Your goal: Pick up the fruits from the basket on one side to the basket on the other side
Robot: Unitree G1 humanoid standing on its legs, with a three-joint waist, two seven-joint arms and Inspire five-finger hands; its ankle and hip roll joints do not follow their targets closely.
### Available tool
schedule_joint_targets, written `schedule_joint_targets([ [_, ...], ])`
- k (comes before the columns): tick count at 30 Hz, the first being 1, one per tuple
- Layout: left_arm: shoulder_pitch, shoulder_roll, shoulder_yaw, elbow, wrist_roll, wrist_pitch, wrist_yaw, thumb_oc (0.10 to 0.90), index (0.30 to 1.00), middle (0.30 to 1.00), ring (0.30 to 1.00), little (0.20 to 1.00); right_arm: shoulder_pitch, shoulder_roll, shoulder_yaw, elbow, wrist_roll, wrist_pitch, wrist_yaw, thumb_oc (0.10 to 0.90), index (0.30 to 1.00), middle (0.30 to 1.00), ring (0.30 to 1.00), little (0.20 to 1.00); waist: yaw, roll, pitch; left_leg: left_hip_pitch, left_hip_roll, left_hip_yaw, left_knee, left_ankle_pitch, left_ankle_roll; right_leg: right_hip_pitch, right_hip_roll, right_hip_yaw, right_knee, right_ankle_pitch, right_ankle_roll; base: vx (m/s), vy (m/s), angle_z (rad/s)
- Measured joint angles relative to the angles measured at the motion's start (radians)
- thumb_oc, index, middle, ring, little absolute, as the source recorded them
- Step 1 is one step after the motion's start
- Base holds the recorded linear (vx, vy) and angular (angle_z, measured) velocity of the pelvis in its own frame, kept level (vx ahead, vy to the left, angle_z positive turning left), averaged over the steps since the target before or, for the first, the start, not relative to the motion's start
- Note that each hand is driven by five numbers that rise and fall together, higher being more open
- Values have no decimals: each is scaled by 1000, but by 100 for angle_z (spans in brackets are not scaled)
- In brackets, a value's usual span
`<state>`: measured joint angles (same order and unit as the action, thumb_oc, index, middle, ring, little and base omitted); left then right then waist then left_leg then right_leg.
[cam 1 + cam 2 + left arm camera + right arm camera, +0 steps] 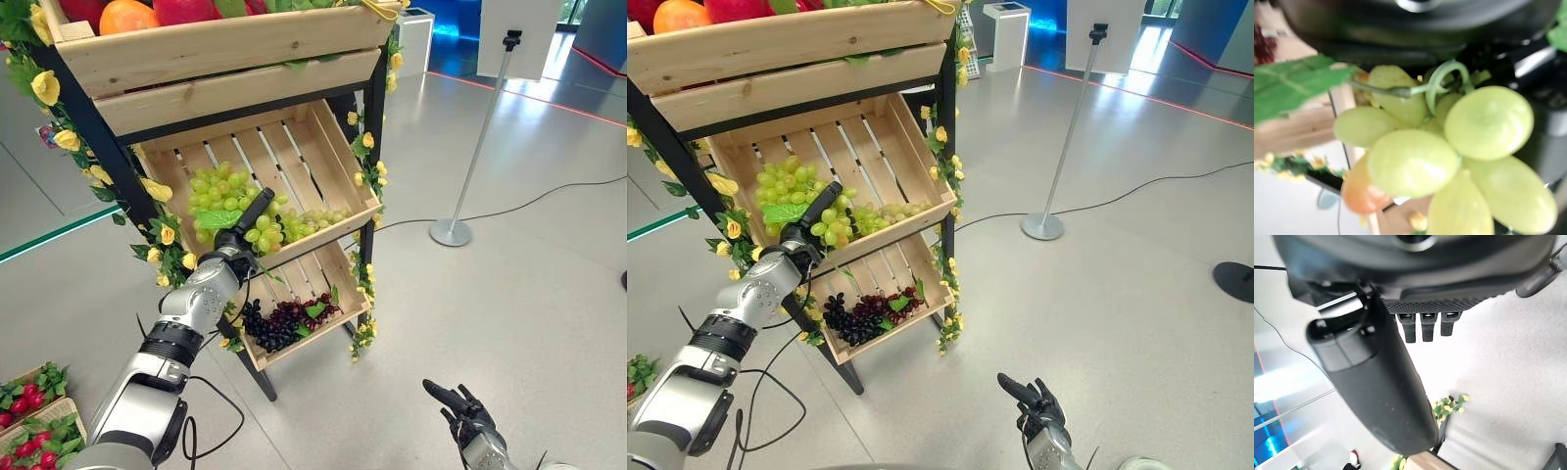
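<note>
My left hand (238,242) reaches into the middle crate (333,157) and holds a bunch of green grapes (1449,156). My right hand (460,406) hangs low on the right, fingers straight and holding nothing.

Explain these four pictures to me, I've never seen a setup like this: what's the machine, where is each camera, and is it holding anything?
It is a humanoid robot with two silver-grey arms ending in dark hands. The two wide pictures come from cameras in its head, looking down at a wooden stand of slanted crates trimmed with yellow flowers. The middle crate holds green grapes; the bottom crate holds dark grapes.

The close-ups come from cameras on each wrist. The left hand reaches into the middle crate, and its wrist view shows a bunch of green grapes right against the hand, so it seems to be gripping them, though its fingers are hidden. The right hand hangs low over the floor, fingers relaxed, holding nothing.
</note>
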<state>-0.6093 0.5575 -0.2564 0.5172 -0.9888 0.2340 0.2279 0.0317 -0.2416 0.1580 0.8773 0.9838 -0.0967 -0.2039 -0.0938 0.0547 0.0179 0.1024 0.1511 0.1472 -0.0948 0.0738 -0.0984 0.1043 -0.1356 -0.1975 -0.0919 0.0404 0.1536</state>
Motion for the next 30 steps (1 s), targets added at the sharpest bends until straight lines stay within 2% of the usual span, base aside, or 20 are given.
schedule_joint_targets([
  [14,-10,3,0,-3,-1,11,3,400,300,300,300,300,9,0,-34,40,0,-19,24,800,900,900,900,900,-2,1,1,-5,1,3,-1,0,0,-7,0,0,-1,-2,-1,0,0,0],
  [20,-36,29,-45,-8,213,10,-21,400,300,300,300,300,12,-1,-33,40,1,-19,30,800,900,900,900,900,-1,2,2,-6,1,2,-1,0,0,-8,1,0,-2,-2,-1,0,0,0],
  [22,-71,75,-109,-15,331,10,-24,400,300,300,300,300,13,-1,-32,40,2,-19,31,800,900,900,900,900,-2,1,3,-8,2,2,-1,-1,0,-9,1,0,-2,-2,-1,0,0,0],
  [25,-130,139,-132,-18,503,10,-21,400,300,300,300,300,14,-3,-31,40,5,-19,38,800,900,900,900,900,-3,2,18,-8,2,3,-1,0,-1,-9,1,0,-2,-2,-1,0,0,0],
  [28,-179,225,-207,-4,608,12,-26,400,300,300,300,300,25,-5,-30,40,5,-19,48,800,900,900,900,900,-2,2,26,-8,1,2,-1,0,-1,-9,2,0,-1,-1,-1,0,0,0],
  [30,-180,247,-221,-4,636,14,-36,400,300,300,300,300,36,-5,-26,39,5,-19,55,800,900,900,900,900,-1,0,28,-9,1,2,-1,-1,-1,-9,2,0,-1,-2,-1,0,0,0],
])
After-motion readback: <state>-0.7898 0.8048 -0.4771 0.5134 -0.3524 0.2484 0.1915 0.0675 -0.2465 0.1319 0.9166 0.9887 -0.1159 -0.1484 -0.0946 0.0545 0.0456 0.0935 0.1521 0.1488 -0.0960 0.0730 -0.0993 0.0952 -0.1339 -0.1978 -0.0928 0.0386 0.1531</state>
